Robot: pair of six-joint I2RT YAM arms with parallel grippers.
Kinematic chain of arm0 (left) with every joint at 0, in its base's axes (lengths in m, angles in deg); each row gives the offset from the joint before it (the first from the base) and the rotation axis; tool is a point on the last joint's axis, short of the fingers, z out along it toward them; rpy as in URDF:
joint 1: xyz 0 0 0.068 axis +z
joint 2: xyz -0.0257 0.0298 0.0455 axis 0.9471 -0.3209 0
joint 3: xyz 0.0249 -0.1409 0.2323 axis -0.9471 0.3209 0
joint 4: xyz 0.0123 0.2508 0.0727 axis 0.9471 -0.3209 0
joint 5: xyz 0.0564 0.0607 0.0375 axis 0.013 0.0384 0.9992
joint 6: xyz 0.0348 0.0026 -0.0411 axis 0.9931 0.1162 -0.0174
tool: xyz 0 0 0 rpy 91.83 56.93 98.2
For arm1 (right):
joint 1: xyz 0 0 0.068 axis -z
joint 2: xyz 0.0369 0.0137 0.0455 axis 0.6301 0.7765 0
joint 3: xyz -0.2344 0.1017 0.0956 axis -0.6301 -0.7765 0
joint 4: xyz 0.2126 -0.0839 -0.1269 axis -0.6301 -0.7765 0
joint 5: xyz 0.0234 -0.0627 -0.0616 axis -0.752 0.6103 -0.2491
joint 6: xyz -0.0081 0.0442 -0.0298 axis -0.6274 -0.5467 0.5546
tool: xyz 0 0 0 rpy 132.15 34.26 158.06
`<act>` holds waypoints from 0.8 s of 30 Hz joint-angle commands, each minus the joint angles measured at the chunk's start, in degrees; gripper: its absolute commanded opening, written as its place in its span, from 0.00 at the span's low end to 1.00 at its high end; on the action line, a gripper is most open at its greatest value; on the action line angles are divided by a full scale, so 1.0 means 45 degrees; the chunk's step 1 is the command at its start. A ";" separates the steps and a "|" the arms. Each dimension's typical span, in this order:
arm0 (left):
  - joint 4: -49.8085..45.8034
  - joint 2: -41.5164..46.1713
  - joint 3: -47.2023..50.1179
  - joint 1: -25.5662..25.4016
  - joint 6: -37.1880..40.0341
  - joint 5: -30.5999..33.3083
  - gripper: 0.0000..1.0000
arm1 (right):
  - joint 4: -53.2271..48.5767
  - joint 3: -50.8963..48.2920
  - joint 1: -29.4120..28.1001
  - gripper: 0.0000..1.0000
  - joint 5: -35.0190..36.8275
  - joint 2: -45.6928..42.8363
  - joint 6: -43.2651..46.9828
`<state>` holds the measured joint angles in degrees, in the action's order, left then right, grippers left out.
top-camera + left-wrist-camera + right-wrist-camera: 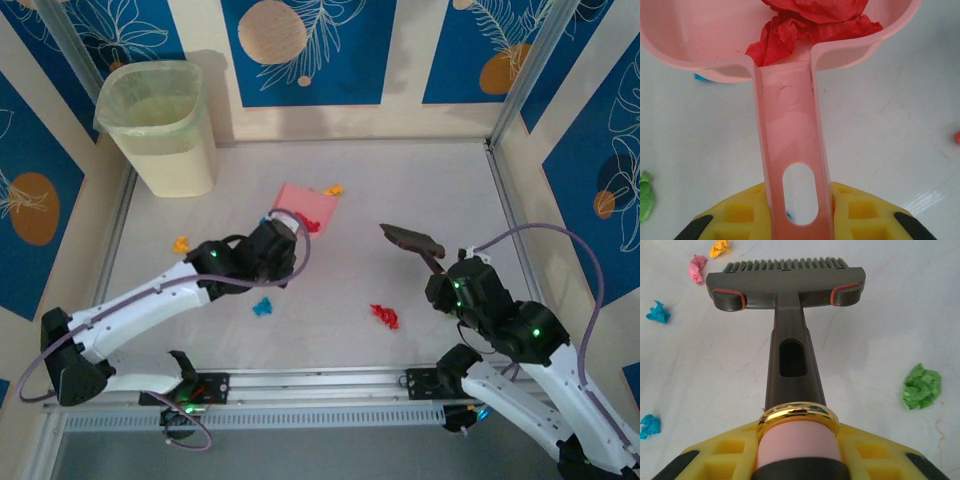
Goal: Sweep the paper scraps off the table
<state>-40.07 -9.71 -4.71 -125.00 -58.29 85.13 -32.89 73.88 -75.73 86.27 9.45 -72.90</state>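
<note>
A pale bin [163, 125] stands beside blue-patterned wall panels [300, 50].

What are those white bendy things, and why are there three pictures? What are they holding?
Those are two robot arms bolted to the near edge of a table. One picture comes from a camera high above them. The other two come from little cameras on each arm's wrist, so you see what each one is holding up close.

The left gripper is shut on the handle of a pink dustpan, which already has some crumpled red paper in it. The right gripper is shut on the handle of a dark brush.

Little crumpled paper scraps lie on the table: a red one, a blue one, an orange one, a green one and a pink one. In the far left corner stands a pale bin.
</note>
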 commanded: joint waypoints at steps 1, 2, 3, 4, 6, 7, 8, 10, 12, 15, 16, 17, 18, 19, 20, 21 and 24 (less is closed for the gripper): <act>-0.2170 -0.0236 -0.1788 0.0869 -0.0181 0.0266 0.00 | 0.1495 -0.0564 0.0038 0.00 -0.1033 -0.0001 -0.0223; -0.2526 -0.0414 -0.2386 0.1174 -0.0109 0.0168 0.00 | 0.1789 -0.0835 0.0043 0.00 -0.1209 0.0051 -0.0252; -0.2886 -0.0569 -0.2920 0.1456 -0.0046 0.0075 0.00 | 0.2030 -0.1005 0.0047 0.00 -0.1355 0.0122 -0.0202; -0.3238 -0.0745 -0.3528 0.1803 0.0023 -0.0069 0.00 | 0.2236 -0.1144 0.0079 0.00 -0.1439 0.0258 -0.0138; -0.3890 -0.1132 -0.4680 0.2509 0.0166 -0.0382 0.00 | 0.2363 -0.1258 0.0108 0.00 -0.1460 0.0629 -0.0151; -0.4199 -0.1343 -0.5210 0.2941 0.0224 -0.0690 0.00 | 0.2460 -0.1296 0.0154 0.00 -0.1539 0.0824 -0.0065; -0.4479 -0.1587 -0.5901 0.3415 0.0272 -0.1031 0.00 | 0.2549 -0.1297 0.0173 0.00 -0.1574 0.1004 -0.0016; -0.4995 -0.2041 -0.7157 0.4288 0.0369 -0.1522 0.00 | 0.2683 -0.1314 0.0217 0.00 -0.1581 0.1288 -0.0011; -0.5542 -0.2565 -0.8617 0.5100 0.0477 -0.1922 0.00 | 0.2942 -0.1363 0.0257 0.00 -0.1741 0.1482 -0.0004; -0.6241 -0.3379 -1.0690 0.6254 0.0502 -0.2666 0.00 | 0.3347 -0.1507 0.0277 0.00 -0.2083 0.1797 -0.0082; -0.6496 -0.3711 -1.1445 0.6732 0.0512 -0.3016 0.00 | 0.3439 -0.1510 0.0296 0.00 -0.2204 0.1950 -0.0044; -0.6755 -0.4045 -1.2158 0.7217 0.0495 -0.3361 0.00 | 0.3473 -0.1486 0.0315 0.00 -0.2244 0.2122 -0.0025; -0.6950 -0.4369 -1.2805 0.7572 0.0446 -0.3670 0.00 | 0.3453 -0.1446 0.0333 0.00 -0.2275 0.2238 -0.0028; -0.7099 -0.4687 -1.3454 0.8019 0.0382 -0.4074 0.00 | 0.3415 -0.1376 0.0343 0.00 -0.2292 0.2405 -0.0044; -0.7202 -0.5023 -1.4000 0.8451 0.0315 -0.4497 0.00 | 0.3404 -0.1348 0.0356 0.00 -0.2322 0.2546 -0.0051; -0.7255 -0.5296 -1.4450 0.8797 0.0224 -0.4848 0.00 | 0.3442 -0.1365 0.0352 0.00 -0.2372 0.2626 -0.0039; -0.7256 -0.6107 -1.5533 0.9968 -0.0139 -0.6100 0.00 | 0.3565 -0.1439 0.0372 0.00 -0.2489 0.2772 -0.0071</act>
<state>-69.56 -34.52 -70.98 -83.67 -57.57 65.56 -19.31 67.28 -74.33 76.58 22.11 -73.27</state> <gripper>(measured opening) 0.228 0.308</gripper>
